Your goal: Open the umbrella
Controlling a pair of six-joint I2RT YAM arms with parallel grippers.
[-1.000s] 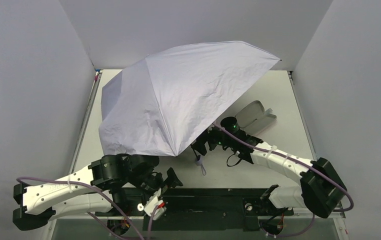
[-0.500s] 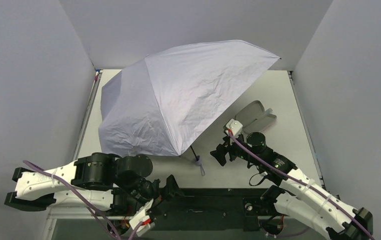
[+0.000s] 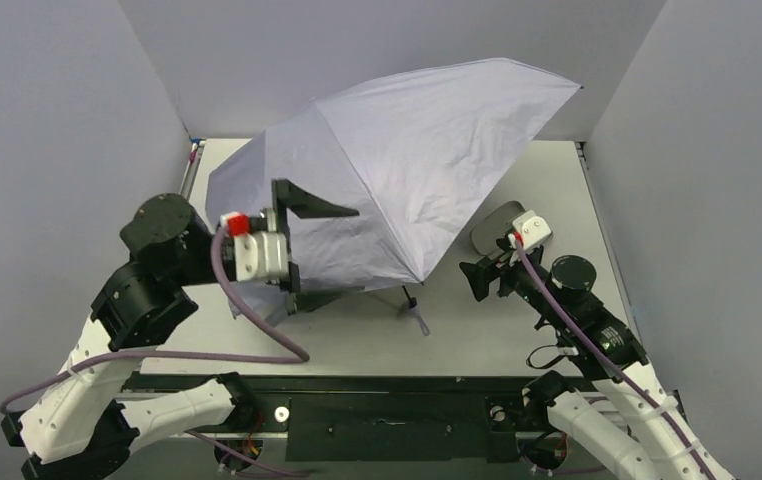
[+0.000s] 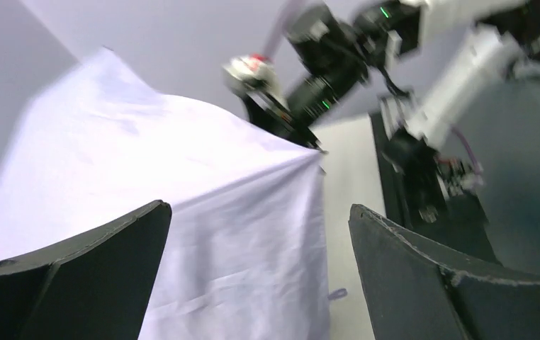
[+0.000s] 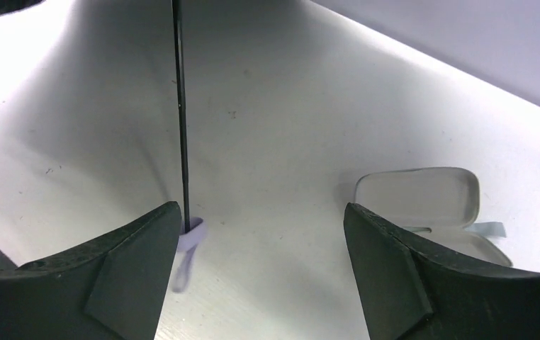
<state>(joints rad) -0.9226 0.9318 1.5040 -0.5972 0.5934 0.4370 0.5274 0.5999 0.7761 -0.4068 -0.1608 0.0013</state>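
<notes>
The umbrella is open, and its pale lavender canopy point(image 3: 417, 165) leans on the table with one edge down at the left. Its thin black shaft point(image 3: 404, 293) ends in a small lavender handle point(image 3: 412, 304) with a strap point(image 3: 422, 325) on the table. My left gripper point(image 3: 342, 252) is open and empty, raised beside the canopy's near side; the fabric point(image 4: 182, 212) fills the left wrist view between the open jaws point(image 4: 256, 207). My right gripper point(image 3: 475, 281) is open and empty, just right of the handle. The right wrist view shows the shaft point(image 5: 181, 106) and handle point(image 5: 193, 232) by my left finger.
A pale oblong hinged case point(image 3: 502, 222) lies open on the table behind the right gripper and also shows in the right wrist view point(image 5: 423, 195). Grey walls close in the table on three sides. The black base rail point(image 3: 407, 400) runs along the near edge.
My left arm has risen from low near the base to beside the canopy. My right gripper has backed away to the right of the handle. The umbrella has tipped and shifted right.
</notes>
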